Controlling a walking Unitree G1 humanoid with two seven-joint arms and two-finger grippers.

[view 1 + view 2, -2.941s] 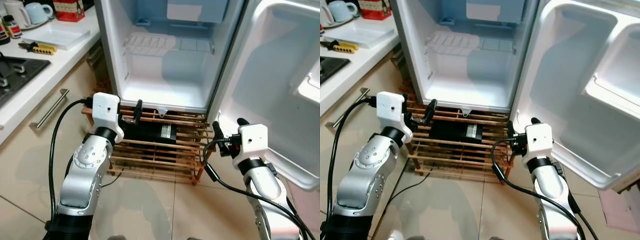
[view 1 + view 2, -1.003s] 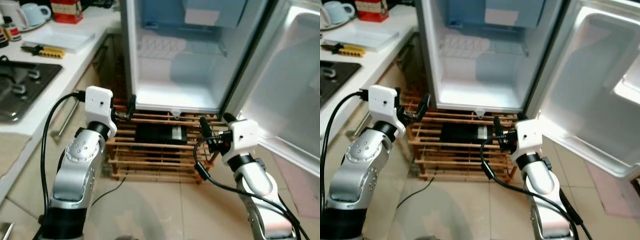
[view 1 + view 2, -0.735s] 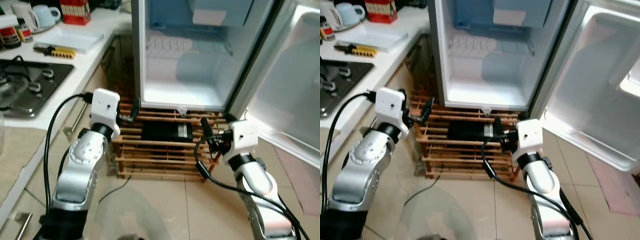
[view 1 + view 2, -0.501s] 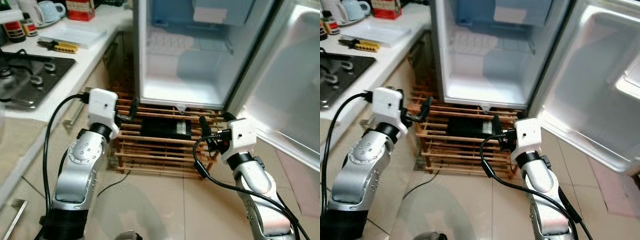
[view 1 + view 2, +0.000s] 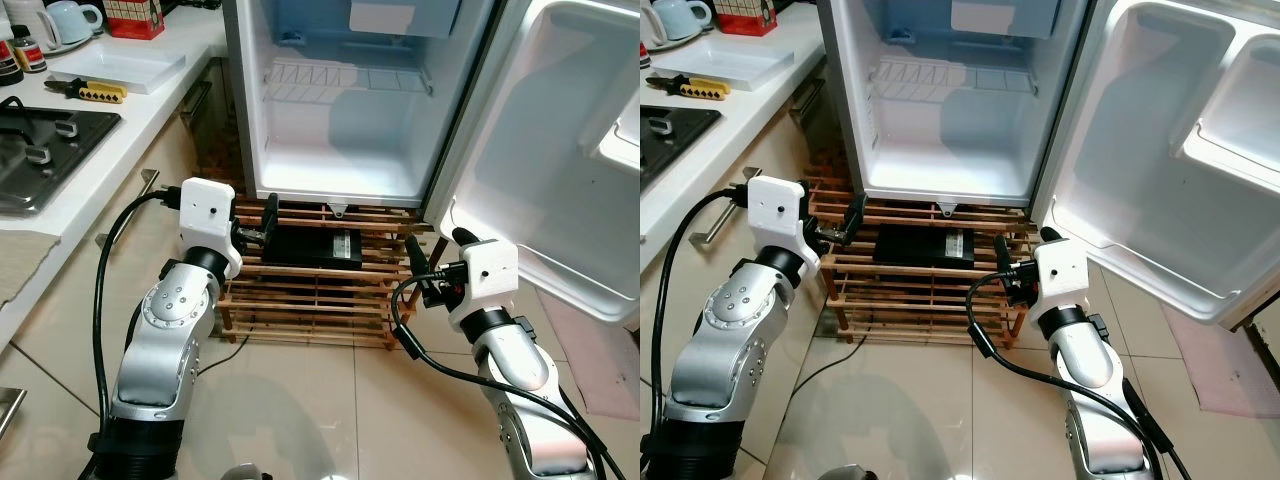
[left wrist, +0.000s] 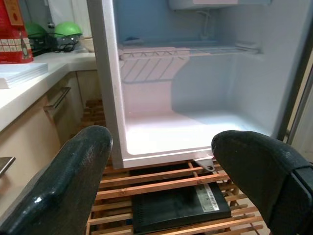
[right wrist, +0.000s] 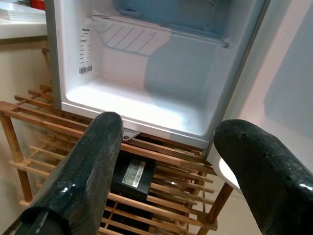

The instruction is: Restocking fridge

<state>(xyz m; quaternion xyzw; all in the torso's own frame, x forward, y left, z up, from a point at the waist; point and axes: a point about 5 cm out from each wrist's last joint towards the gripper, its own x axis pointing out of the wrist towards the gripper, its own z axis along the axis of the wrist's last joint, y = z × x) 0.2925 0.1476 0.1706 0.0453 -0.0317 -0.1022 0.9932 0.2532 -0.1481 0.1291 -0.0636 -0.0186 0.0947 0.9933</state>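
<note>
Now the view has swung back to face the fridge (image 5: 340,120) squarely; the things themselves have not moved, only my heading. Its door (image 5: 560,170) stands wide and the compartment is bare, so I judge restocking has yet to start. My left end effector (image 5: 268,222) and right end effector (image 5: 432,262) are both raised before the wooden rack (image 5: 320,300), fingers spread, holding nothing.

Fridge (image 5: 340,150): white interior, pale blue upper compartment. Rack (image 5: 310,290): slatted light-brown wood. Box (image 5: 312,247) on rack: black, white label. Counter (image 5: 110,120): white. Fingers (image 6: 73,181): black. Floor (image 5: 300,400): beige tiles.
</note>
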